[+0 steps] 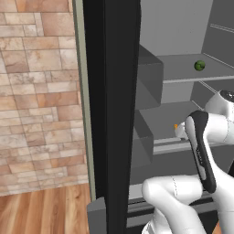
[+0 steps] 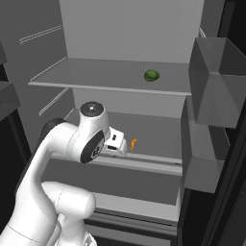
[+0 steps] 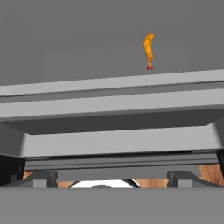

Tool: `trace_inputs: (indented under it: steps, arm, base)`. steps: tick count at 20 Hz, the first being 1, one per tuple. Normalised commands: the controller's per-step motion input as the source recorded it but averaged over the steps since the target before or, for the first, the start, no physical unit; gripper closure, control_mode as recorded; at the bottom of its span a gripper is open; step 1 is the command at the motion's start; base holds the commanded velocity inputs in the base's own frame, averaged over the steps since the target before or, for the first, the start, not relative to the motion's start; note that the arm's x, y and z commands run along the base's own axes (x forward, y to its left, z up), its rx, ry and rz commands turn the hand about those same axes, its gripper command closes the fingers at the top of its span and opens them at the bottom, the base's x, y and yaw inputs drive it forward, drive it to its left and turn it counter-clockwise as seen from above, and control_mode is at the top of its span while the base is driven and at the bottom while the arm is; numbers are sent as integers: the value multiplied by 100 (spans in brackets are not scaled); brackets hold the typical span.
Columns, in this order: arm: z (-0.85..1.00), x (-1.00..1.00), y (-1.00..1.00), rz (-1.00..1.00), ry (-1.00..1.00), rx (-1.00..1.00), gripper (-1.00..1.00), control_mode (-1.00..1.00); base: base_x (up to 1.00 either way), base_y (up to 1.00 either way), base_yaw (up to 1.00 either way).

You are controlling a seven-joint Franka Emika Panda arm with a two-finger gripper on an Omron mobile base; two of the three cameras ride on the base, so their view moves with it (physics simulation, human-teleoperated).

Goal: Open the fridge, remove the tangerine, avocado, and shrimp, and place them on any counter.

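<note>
The fridge point(image 1: 112, 91) stands open, its light grey shelves point(image 2: 110, 86) in view. A dark green avocado point(image 1: 199, 66) point(image 2: 152, 75) rests on the upper shelf, right of centre. On the shelf below lies the thin orange shrimp point(image 2: 133, 144) point(image 1: 176, 126) point(image 3: 149, 51), close to the front edge. My gripper point(image 2: 118, 145) point(image 3: 112, 178) hovers at that lower shelf's front lip, just left of the shrimp and apart from it, open with nothing between its fingers. The tangerine and the counter are out of view.
Grey door bins point(image 2: 211, 81) jut out from the open right door, one above another point(image 2: 202, 163). The black left door point(image 1: 119, 151) stands edge-on beside my arm. A brick wall point(image 1: 36, 91) and wood floor point(image 1: 45, 210) lie to the left.
</note>
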Motion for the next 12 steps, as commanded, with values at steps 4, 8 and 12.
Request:
trace_inputs:
  steps: [4, 8, 12]
  arm:
    - [-22, 100, -17, 0, 0, -4, -100, -100]
    - [-19, 100, -5, 0, 2, -1, -100, -100]
    - [-20, 96, -30, -1, 2, 0, -100, -100]
  base:
    - [0, 0, 0]
    - [0, 0, 0]
    - [0, 0, 0]
